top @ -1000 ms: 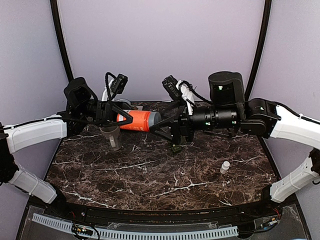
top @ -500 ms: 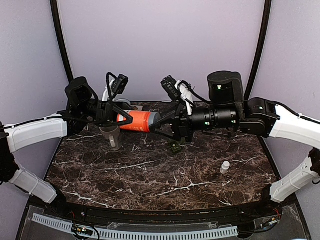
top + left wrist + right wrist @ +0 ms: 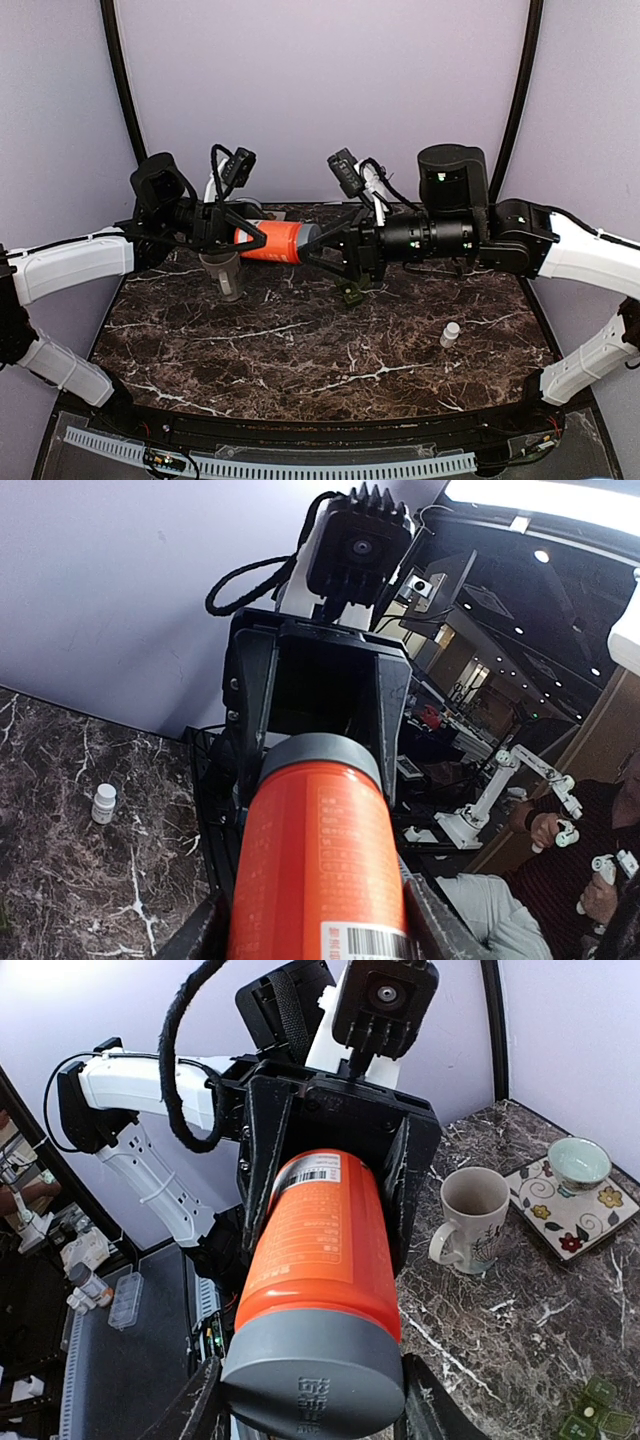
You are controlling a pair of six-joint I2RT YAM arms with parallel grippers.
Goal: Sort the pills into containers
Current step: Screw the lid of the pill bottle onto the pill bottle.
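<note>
Left gripper [image 3: 243, 232] and right gripper [image 3: 325, 256] meet mid-air, both closed

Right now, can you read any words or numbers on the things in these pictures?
None can be read.
Orange bottle: a white label with a barcode and small print, too small and blurred.
Its grey cap: embossed marks, not legible.
Small white bottle: no readable text.
Mug: no text visible.
</note>
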